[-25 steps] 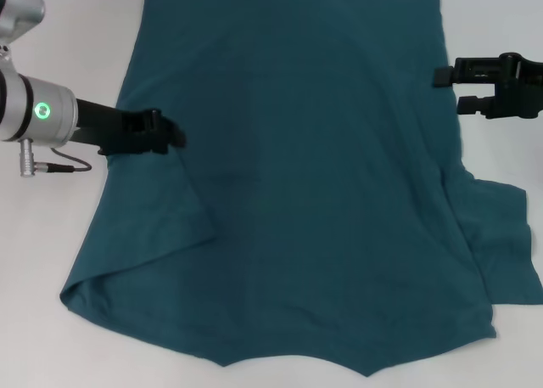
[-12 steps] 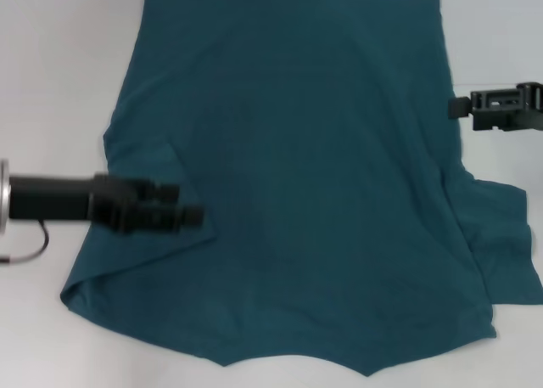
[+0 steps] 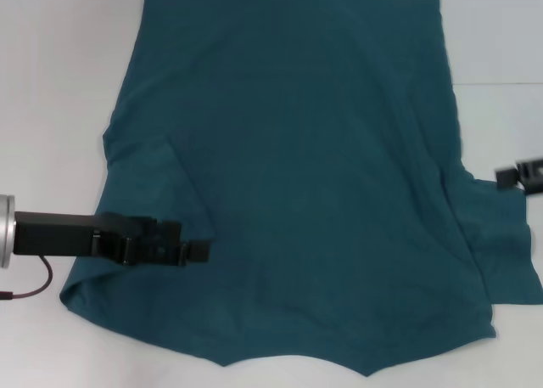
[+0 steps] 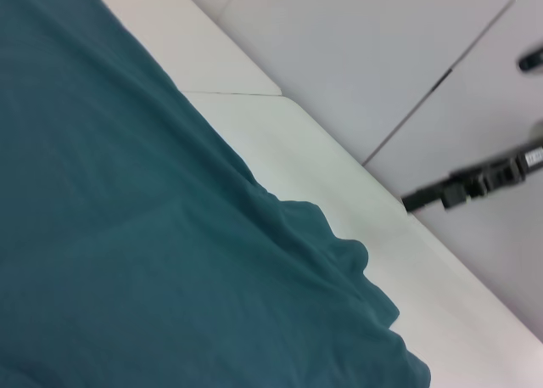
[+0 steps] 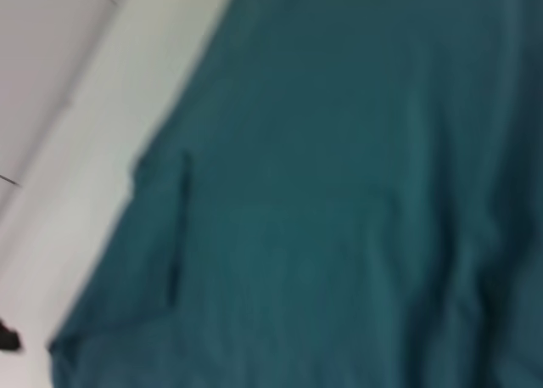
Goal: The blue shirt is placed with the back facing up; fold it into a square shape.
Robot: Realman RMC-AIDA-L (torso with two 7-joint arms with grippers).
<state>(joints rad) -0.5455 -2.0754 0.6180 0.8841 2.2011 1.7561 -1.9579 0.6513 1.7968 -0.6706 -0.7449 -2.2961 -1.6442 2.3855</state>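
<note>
Both grippers nearer now: left gripper (image 3: 193,251) over blue shirt (image 3: 314,150), right gripper (image 3: 519,176) beside it, fingers open.

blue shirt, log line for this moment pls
blue shirt: flat, left sleeve folded in | left gripper: over left sleeve | right gripper: at right sleeve edge

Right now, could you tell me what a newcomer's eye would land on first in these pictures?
First, the blue shirt, spread flat over most of the white table, its left sleeve folded in over the body. Next, the left gripper, reaching in over the shirt's near left part. The right gripper is just visible at the frame's right edge, beside the right sleeve.
</note>
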